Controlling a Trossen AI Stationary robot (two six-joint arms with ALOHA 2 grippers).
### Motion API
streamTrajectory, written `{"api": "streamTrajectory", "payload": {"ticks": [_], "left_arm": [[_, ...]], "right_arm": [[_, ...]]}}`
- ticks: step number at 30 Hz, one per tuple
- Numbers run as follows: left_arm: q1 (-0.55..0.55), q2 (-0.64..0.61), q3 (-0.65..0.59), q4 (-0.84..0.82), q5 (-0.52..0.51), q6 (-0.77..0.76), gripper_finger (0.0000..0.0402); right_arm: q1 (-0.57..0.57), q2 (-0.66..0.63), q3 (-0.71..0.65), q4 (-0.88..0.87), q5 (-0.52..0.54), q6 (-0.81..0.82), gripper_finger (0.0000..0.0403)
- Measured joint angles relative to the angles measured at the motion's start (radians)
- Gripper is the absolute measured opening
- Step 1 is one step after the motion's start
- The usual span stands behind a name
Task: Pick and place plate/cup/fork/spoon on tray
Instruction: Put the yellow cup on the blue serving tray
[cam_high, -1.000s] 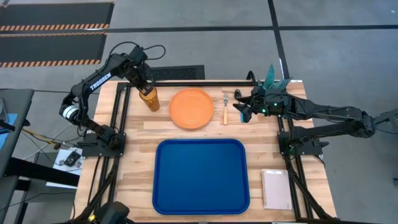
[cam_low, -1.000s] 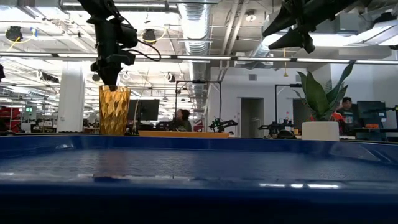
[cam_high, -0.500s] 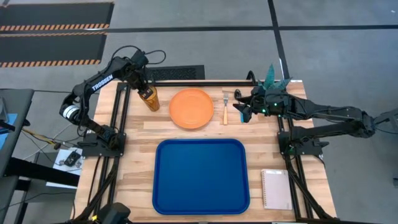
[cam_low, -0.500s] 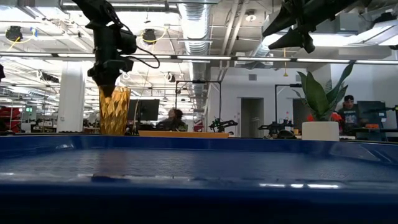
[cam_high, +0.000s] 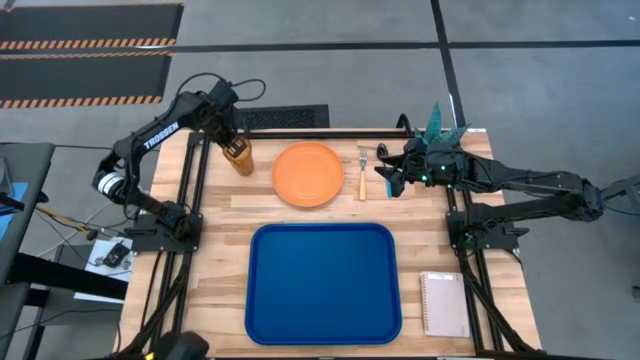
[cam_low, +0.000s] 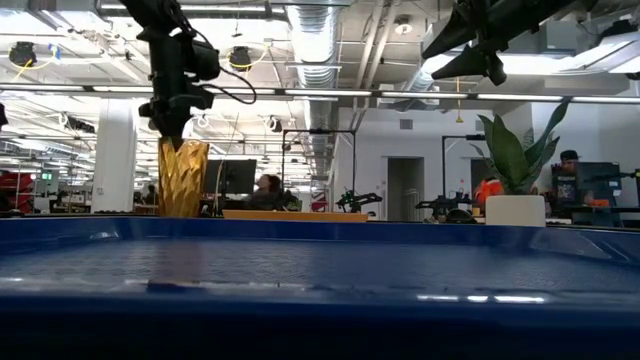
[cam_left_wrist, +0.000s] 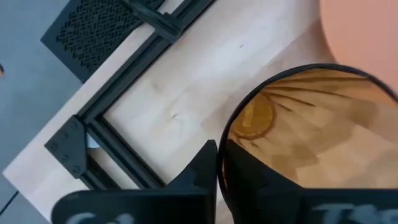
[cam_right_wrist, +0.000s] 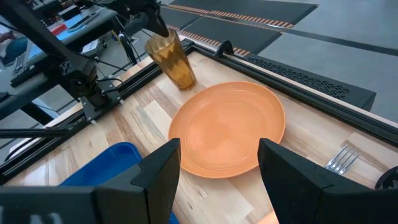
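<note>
Now the left gripper is pinching the rim of the cup, one finger inside and one outside. It is standing near the plate. Over by the fork, the right gripper is hanging partly open, holding nothing.

Both arms are matte black with chunky jointed links, the left arm bearing white TROSSEN lettering along its link and a looping black cable just behind its end effector, while the right end effector has wedge-shaped black fingers.
</note>
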Motion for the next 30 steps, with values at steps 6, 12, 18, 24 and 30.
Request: {"api": "streamTrajectory", "payload": {"ticks": [6, 12, 18, 24, 30], "left_arm": [[-0.054, -0.066, 0.127, -0.123, 0.017, -0.090, 0.0001], [-0.215, -0.140, 0.197, -0.263, 0.127, -0.141, 0.0000], [-0.485, -0.180, 0.197, -0.267, 0.189, -0.225, 0.0000], [-0.765, -0.157, 0.197, -0.207, 0.123, -0.370, 0.0000], [-0.981, -0.109, 0.198, -0.200, 0.043, -0.500, 0.0000]], "right_arm": [[0.000, 0.000, 0.000, 0.000, 0.000, -0.006, 0.0240], [0.000, 0.000, 0.000, 0.000, 0.000, -0.007, 0.0240], [0.000, 0.000, 0.000, 0.000, 0.000, -0.007, 0.0240], [0.000, 0.000, 0.000, 0.000, 0.000, -0.007, 0.0240], [0.000, 0.000, 0.000, -0.001, 0.000, -0.002, 0.0240]]}}
